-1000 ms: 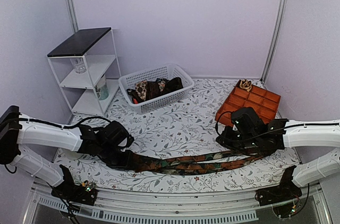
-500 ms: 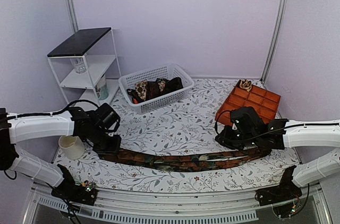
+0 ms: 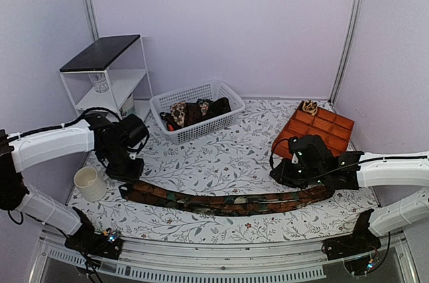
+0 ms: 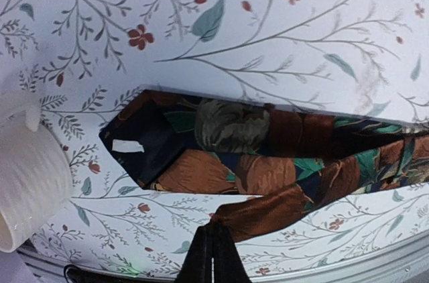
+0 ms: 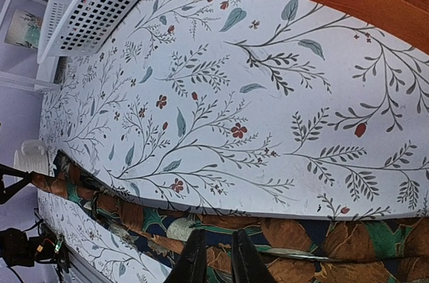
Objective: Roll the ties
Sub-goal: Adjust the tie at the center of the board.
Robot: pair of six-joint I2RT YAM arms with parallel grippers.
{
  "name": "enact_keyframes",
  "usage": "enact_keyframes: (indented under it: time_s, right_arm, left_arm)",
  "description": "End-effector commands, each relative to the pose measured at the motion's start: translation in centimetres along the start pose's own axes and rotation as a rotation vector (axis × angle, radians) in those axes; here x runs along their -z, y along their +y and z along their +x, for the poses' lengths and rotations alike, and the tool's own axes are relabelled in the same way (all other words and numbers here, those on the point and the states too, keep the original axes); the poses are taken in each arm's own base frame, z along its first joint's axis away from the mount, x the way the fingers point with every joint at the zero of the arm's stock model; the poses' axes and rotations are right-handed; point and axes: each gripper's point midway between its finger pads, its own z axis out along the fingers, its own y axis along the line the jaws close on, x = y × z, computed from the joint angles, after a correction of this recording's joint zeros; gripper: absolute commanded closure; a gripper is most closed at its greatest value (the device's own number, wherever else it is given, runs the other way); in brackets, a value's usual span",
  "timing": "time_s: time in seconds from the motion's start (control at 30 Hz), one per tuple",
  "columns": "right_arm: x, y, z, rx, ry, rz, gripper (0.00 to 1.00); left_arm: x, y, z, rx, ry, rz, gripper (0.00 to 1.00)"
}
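My left gripper (image 4: 211, 251) hangs just at 11 o'clock of the wide end of the tie (image 3: 228, 202), fingers pressed together on its narrow end. My right gripper (image 5: 218, 257) hovers over the tie near its 3 o'clock end. The tie lies along the 6 o'clock edge of the table (image 3: 228, 155) — other ties (image 3: 194, 110) sit in the basket (image 3: 201, 130) at 12 o'clock.

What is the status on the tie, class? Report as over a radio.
Left claw shut, over wide end of tie. Right claw part open, over tie. Tie laid out, unrolled. Cup beside wide end, apart.
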Motion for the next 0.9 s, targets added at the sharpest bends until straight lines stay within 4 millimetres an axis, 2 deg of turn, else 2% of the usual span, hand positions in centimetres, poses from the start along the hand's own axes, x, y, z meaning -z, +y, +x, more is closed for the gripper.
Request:
enact_keyframes:
  time_s: [0.0, 0.07, 0.27, 0.43, 0.5, 0.63, 0.8, 0.87]
  right_arm:
    - [-0.2, 0.3, 0.2, 0.024, -0.007, -0.02, 0.85]
    - [-0.2, 0.2, 0.2, 0.024, -0.007, -0.022, 0.85]
    - [0.4, -0.3, 0.2, 0.022, -0.023, -0.024, 0.85]
    - [0.2, -1.0, 0.7, -0.003, -0.001, 0.007, 0.87]
    - [-0.2, -2.2, 1.7, -0.043, 0.04, 0.063, 0.86]
    - [0.0, -6.2, 3.5, -0.215, 0.079, 0.259, 0.77]
    - [2.0, -8.3, 2.6, -0.37, -0.015, 0.335, 0.56]
    - [3.3, -10.2, 3.1, -0.438, -0.024, 0.44, 0.5]
  left_arm:
    - [-1.4, 3.3, 0.9, 0.002, 0.065, -0.119, 1.0]
    - [-2.1, 3.4, 1.2, 0.004, 0.085, -0.122, 1.0]
    - [-3.2, 5.8, 0.4, 0.049, 0.114, -0.298, 1.0]
    - [-4.2, 5.3, -0.4, 0.064, 0.102, -0.293, 1.0]
    - [-4.4, 5.6, -0.3, 0.066, 0.103, -0.308, 1.0]
    - [-4.5, 6.9, 0.3, 0.067, 0.12, -0.387, 1.0]
    - [-5.1, 7.0, 0.4, 0.059, 0.153, -0.416, 1.0]
    - [-5.3, 7.1, 0.5, 0.054, 0.169, -0.422, 1.0]
